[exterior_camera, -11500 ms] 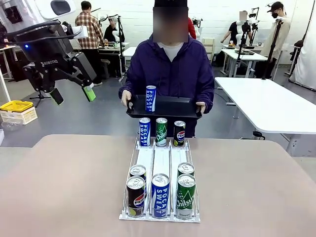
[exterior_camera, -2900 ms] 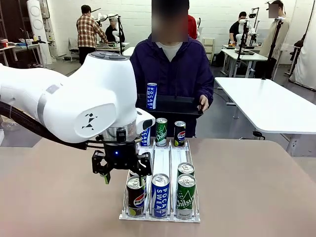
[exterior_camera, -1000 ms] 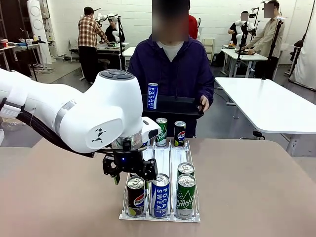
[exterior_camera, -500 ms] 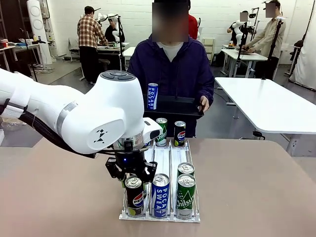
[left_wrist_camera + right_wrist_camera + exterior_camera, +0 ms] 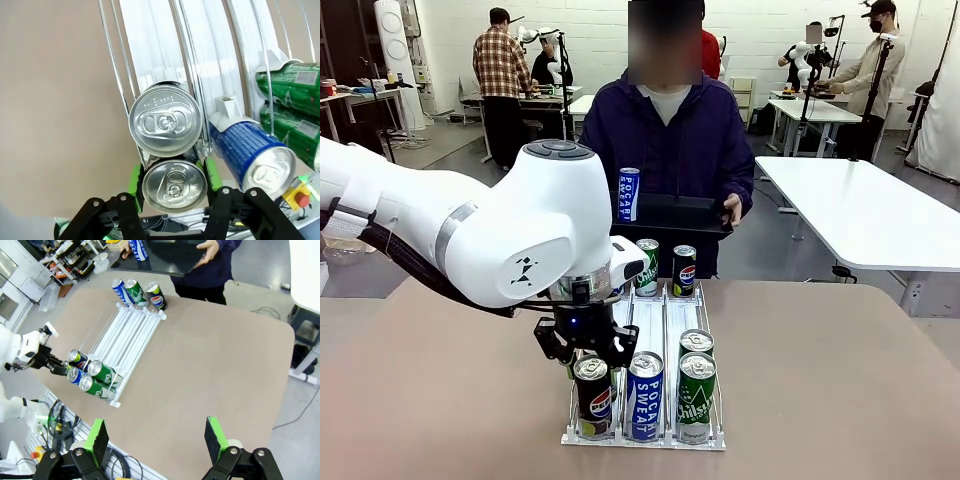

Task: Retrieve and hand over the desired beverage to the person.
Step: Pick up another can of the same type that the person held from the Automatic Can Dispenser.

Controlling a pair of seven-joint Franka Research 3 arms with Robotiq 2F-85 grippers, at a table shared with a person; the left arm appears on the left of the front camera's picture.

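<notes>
My left gripper (image 5: 583,350) hangs over the near end of the white wire rack (image 5: 648,318), fingers pointing down. Its green pads (image 5: 134,179) press both sides of the front Pepsi can (image 5: 174,185) in the left lane, which stands upright in the rack (image 5: 592,398). A second can (image 5: 165,120) stands right behind it. Across the table the person (image 5: 665,140) holds a black tray (image 5: 675,215) carrying a Pocari Sweat can (image 5: 628,194). My right gripper (image 5: 157,437) is open and empty, high above the near table edge.
A Pocari Sweat can (image 5: 644,395) and two green cans (image 5: 696,398) fill the rack's other front slots. A green can (image 5: 647,262) and a Pepsi can (image 5: 684,268) stand at its far end. Bare tabletop (image 5: 840,380) lies on both sides. A white table (image 5: 860,210) stands at the right.
My left gripper has come down from above the rack and its fingers now flank and hold the front Pepsi can. The person and tray have stayed put.
</notes>
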